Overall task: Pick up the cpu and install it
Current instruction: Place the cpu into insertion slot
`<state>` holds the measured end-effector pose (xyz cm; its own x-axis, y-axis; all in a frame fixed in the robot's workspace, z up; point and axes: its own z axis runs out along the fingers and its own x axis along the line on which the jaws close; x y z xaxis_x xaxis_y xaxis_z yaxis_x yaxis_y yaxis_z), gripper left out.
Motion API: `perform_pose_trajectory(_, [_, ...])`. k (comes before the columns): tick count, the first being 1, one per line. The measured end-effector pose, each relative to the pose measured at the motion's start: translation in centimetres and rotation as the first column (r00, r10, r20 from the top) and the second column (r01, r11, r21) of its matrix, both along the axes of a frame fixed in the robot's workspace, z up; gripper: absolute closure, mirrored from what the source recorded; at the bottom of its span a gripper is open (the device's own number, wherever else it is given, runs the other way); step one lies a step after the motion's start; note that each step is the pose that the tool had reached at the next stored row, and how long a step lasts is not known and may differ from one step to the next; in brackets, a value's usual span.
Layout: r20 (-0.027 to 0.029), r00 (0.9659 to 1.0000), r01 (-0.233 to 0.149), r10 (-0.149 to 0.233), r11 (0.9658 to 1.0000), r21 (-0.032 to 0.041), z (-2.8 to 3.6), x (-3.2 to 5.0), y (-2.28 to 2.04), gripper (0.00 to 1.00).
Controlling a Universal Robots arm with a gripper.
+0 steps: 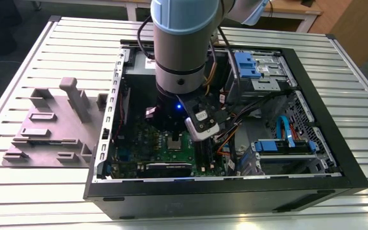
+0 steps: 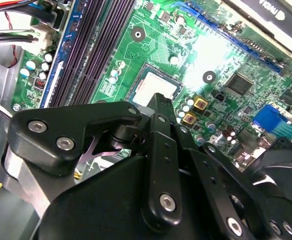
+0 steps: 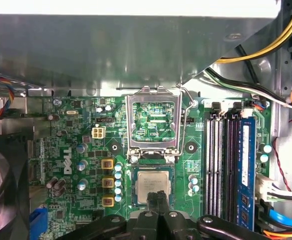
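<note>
Cpu [image 3: 153,184] lies flat in the dark socket [image 3: 132,190] on the green motherboard [image 3: 76,150], silvery top up; it also shows in the second wrist view [image 2: 155,84]. Claw [image 3: 158,197] is right over the cpu's edge, black fingers [image 3: 152,201] pressed together and pinching nothing. Cannot tell if the tips touch the chip. Metal load frame [image 3: 153,122] is swung open, standing up just beside the socket. Memory slots [image 3: 220,165] run along one side of the socket, with a blue stick [image 3: 246,165] in the outer one. In the exterior view the arm [image 1: 180,43] reaches straight down into the open computer case [image 1: 325,143] lying on the slatted desk [image 1: 43,191]. Grey fixture [image 1: 50,129] sits on the desk just beside the case, on the exterior view's left.
</note>
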<state>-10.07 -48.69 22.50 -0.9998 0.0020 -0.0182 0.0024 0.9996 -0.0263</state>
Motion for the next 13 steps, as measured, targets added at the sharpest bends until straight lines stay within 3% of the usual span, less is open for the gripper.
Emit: perform_pose_trajectory(13, [0.0, 1.0, 0.0, 0.0, 1.0, 0.0001, 0.4, 0.0, 0.0, 0.9])
